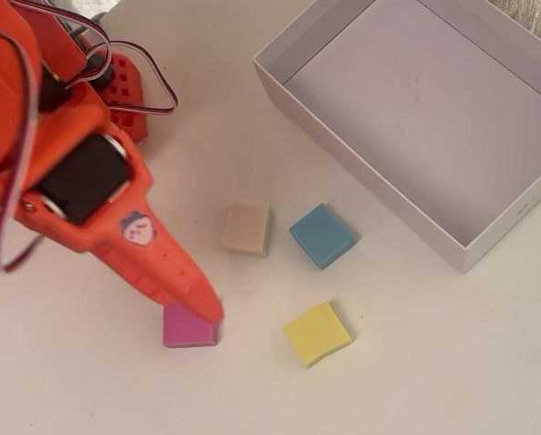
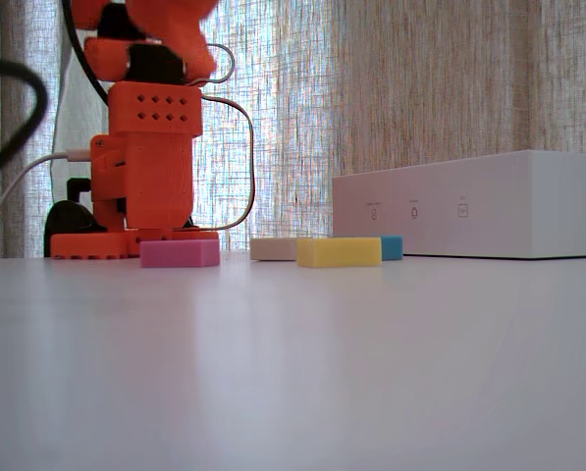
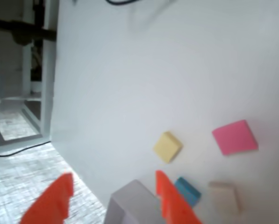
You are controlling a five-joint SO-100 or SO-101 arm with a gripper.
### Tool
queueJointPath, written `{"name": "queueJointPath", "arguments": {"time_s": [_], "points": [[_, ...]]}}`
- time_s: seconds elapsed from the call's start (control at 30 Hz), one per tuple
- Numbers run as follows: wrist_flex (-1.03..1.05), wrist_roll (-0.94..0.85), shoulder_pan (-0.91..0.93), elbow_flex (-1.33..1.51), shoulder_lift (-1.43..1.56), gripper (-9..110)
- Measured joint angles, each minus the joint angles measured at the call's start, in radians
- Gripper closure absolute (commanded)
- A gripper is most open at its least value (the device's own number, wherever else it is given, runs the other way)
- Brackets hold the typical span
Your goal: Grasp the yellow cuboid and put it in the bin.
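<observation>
The yellow cuboid [image 1: 316, 333] lies flat on the white table, in front of the other blocks; it also shows in the fixed view [image 2: 339, 252] and the wrist view [image 3: 168, 146]. The bin [image 1: 361, 172] stands at the upper right of the overhead view, a white box [image 2: 469, 206] in the fixed view, and its corner [image 3: 130, 200] shows in the wrist view. My orange gripper [image 3: 112, 177] is open and empty, raised well above the table. In the overhead view its tip [image 1: 211, 313] overlaps the pink block, to the left of the yellow cuboid.
A pink block [image 1: 188, 328], a beige block [image 1: 246, 228] and a blue block [image 1: 322, 235] lie near the yellow one. The arm's orange base [image 2: 145, 177] with its cables stands at the left. The table edge [image 3: 55, 116] shows in the wrist view.
</observation>
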Motion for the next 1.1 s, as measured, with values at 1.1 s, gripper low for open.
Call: {"name": "queueJointPath", "arguments": {"time_s": [1.1], "points": [[0.040, 0.126, -0.091, -0.258, -0.769, 63]]}}
